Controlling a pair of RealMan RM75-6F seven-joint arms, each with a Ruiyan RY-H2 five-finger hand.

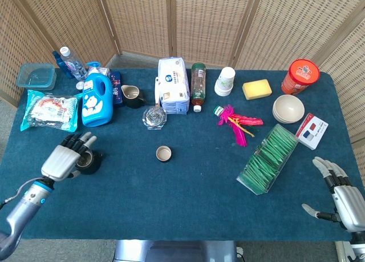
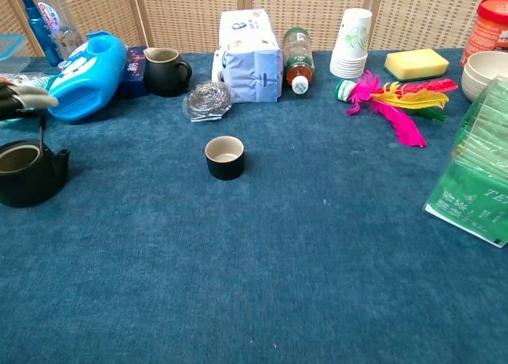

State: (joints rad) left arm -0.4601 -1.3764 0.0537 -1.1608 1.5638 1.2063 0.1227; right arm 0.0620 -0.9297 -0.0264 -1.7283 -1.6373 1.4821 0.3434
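Keep the left robot hand (image 1: 64,159), fingers apart above the black teapot (image 2: 27,170), at its handle; the right robot hand (image 1: 341,192) rests open.

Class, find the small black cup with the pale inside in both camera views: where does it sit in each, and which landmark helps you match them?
Head view: the small black cup stands alone on the blue cloth, left of centre.
Chest view: it is in the upper middle, left of centre.
Shared landmark: the steel scourer lies just behind it, slightly left, in both.
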